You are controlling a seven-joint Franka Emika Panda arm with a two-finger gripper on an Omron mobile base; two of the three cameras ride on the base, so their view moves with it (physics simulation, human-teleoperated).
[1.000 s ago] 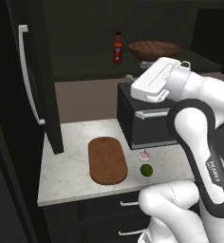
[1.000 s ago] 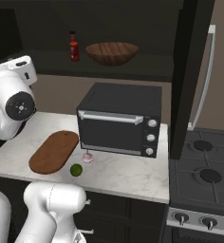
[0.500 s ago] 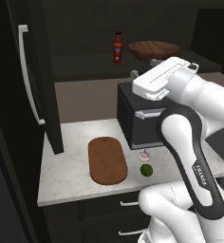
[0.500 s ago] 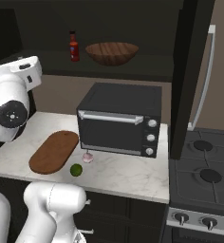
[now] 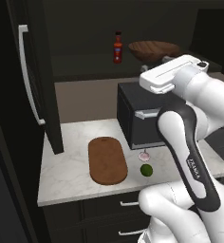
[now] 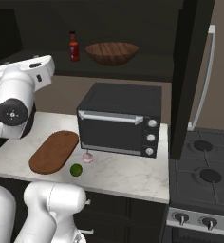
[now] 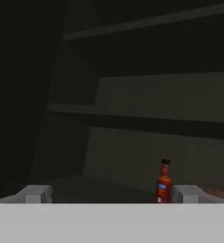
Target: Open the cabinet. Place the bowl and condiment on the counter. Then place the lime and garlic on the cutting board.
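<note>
Arm raised, hand level with the open cabinet (image 5: 35,90) shelf, aimed inward. Gripper (image 7: 111,193) fingers spread wide, holding nothing; condiment (image 7: 163,182) stands beyond, just inside one fingertip.

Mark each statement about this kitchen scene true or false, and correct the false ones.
1. The cabinet doors are open. True.
2. The bowl sits on the counter. False: it is on the cabinet shelf, beside the red bottle.
3. The lime lies on the cutting board. False: it lies on the counter, beside the cutting board.
4. The garlic lies just in front of the toaster oven. True.
5. The jaws hold the bottle. False: in the hand view the bottle stands on the shelf, ahead of the open gripper.
</note>
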